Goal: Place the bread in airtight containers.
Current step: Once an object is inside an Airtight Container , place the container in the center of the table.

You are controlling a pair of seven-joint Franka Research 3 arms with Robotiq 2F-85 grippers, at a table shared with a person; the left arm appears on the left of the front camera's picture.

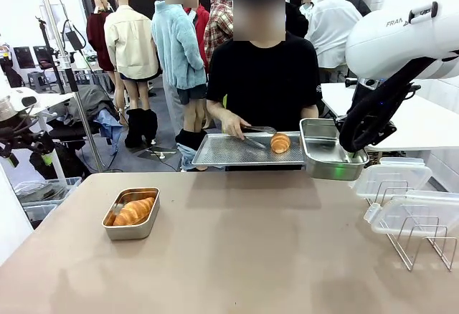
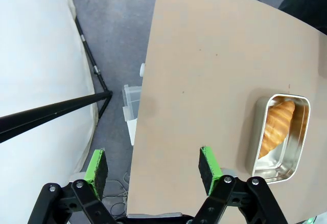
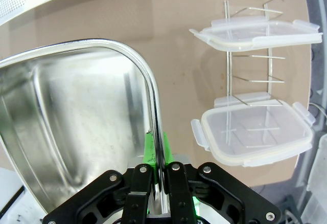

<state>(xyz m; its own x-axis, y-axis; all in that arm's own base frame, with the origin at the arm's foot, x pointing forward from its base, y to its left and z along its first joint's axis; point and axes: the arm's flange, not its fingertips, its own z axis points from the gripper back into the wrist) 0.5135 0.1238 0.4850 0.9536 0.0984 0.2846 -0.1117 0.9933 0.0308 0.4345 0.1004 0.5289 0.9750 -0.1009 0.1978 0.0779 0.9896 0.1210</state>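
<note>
One airtight container (image 1: 132, 214) rests on the table at the left with a golden croissant roll (image 1: 135, 211) inside; the left wrist view shows this container (image 2: 279, 138) and its bread (image 2: 276, 126) to the right of my open left gripper (image 2: 153, 171), which hovers over the table's edge. An empty second container (image 1: 328, 149) hangs above the table's far right, my right gripper (image 1: 349, 158) shut on its rim. In the right wrist view the fingers (image 3: 153, 155) pinch that steel wall (image 3: 76, 121). Another piece of bread (image 1: 280, 142) lies on the perforated tray (image 1: 229, 153), where a person holds tongs (image 1: 254, 135).
Two clear snap lids (image 1: 391, 179) (image 1: 416, 213) sit on a wire rack (image 1: 419, 246) at the right table edge, also seen as lids (image 3: 255, 32) (image 3: 255, 132) in the right wrist view. The table's middle is bare tan surface.
</note>
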